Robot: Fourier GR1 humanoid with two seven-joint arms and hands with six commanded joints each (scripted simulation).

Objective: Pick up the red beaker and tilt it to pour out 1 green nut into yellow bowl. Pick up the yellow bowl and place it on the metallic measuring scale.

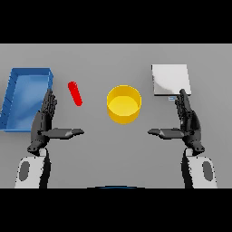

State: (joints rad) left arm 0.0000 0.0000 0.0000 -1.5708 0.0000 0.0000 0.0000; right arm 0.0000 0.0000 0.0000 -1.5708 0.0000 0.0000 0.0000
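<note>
Nearest the robot, both hands hover palm-inward over the grey surface (pixel 116 154), holding and touching nothing. The left hand (pixel 44 124), at about 8 o'clock from the scene's middle, has its fingers straight and pointing away and its thumb stretched toward 3 o'clock. The right hand (pixel 188 123), at about 4 o'clock, mirrors it, thumb toward 9 o'clock. This looks like a ready stance, each hand wide apart and facing the work between them.

Farther out, at the middle, stands the yellow bowl (pixel 123 104), upright, mouth up, between the two thumbs but well clear of both. No nut can be made out inside it, so the pour seems not yet done.

At 10 o'clock from the bowl lies the red beaker (pixel 75 93), slanted, just beyond the left fingertips and not touched; whether it lies on its side cannot be told. The left hand seems best placed to take it.

At 2 o'clock from the bowl sits the metallic measuring scale (pixel 170 79), flat, just beyond the right fingertips, handy for setting the bowl down later.

At far left, about 9 o'clock, a blue tray (pixel 12 97) stands beside the left hand.
</note>
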